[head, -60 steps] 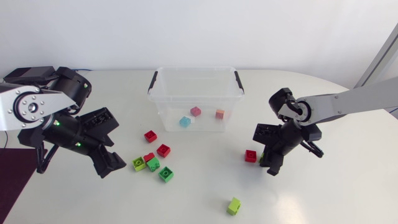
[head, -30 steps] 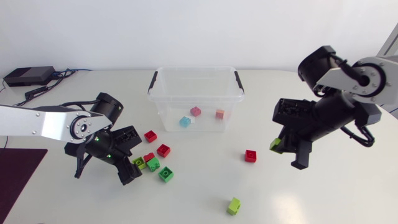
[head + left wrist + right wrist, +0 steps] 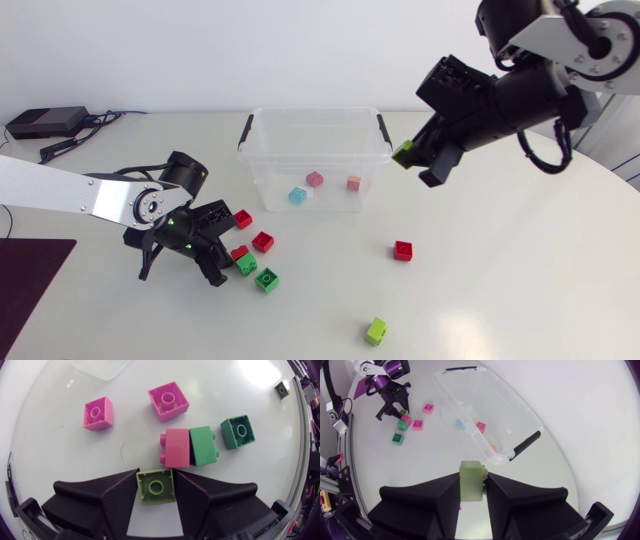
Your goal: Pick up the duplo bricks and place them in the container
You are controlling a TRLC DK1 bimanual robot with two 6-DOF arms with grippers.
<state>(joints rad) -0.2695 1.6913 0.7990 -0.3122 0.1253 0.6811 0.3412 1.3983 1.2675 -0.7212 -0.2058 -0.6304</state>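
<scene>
Lime brick (image 3: 155, 486) clamped in left jaws, hidden in head view, right jaws holding pale green brick (image 3: 471, 480)

Head view: fixed above the white round-edged table (image 3: 500, 270), faced down from afar.
Left wrist view: faced steeply down, very near the table, over the matte black left gripper (image 3: 156, 480) closed on a lime-green plastic brick (image 3: 155, 488).
Right wrist view: held high, faced down across the table, over the black right gripper (image 3: 473, 485) clamping a pale green brick (image 3: 471, 476).
Shared by all: cluster of red and green studded bricks (image 3: 247, 264); by head and right wrist: clear plastic container (image 3: 312, 112).
</scene>
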